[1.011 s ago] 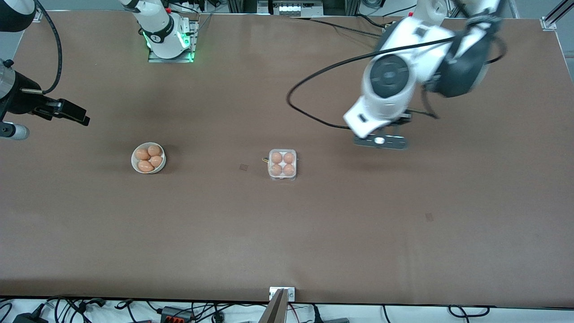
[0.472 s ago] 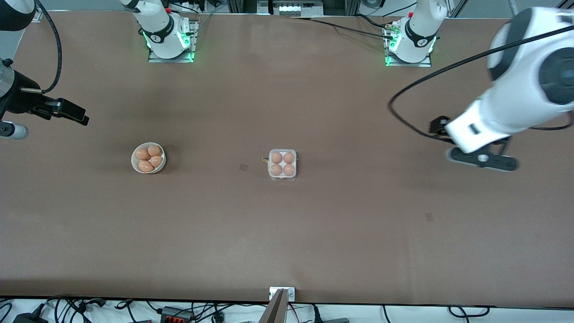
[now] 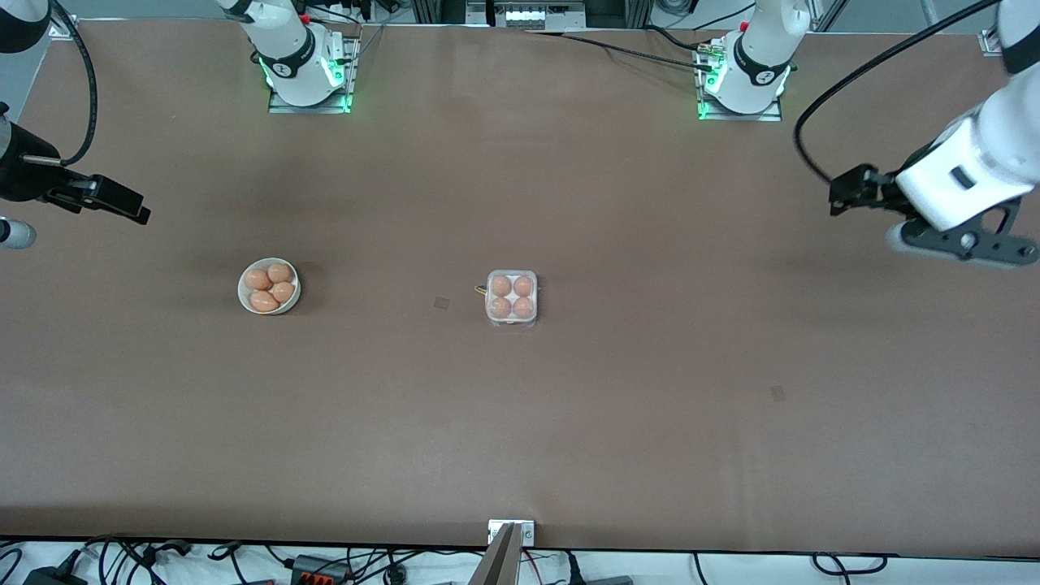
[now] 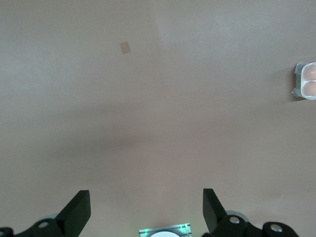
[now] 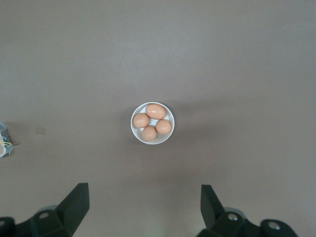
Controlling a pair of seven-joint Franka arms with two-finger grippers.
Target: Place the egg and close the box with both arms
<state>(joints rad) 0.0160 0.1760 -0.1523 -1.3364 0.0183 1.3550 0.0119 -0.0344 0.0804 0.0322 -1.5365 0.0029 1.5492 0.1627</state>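
Observation:
The box [image 3: 511,298] sits mid-table with several tan eggs [image 3: 502,286] in its cells, and its clear lid looks down over them. My left gripper [image 3: 841,195] hangs open over bare table toward the left arm's end, well away from the box. In the left wrist view the left gripper [image 4: 146,207] holds nothing, and the box [image 4: 306,81] shows only at the frame edge. My right gripper [image 3: 130,207] is open over the right arm's end of the table. In the right wrist view the right gripper [image 5: 144,205] is empty.
A round white bowl [image 3: 241,289] with several more eggs stands toward the right arm's end; the bowl [image 5: 152,141] also shows in the right wrist view. Small dark marks [image 3: 441,303] [image 3: 777,392] lie on the brown table. The arm bases [image 3: 305,77] [image 3: 743,81] stand farthest from the front camera.
The left arm has swung away from beside the box out toward its own end of the table. The right arm has drifted slightly outward. Box and bowl have not moved.

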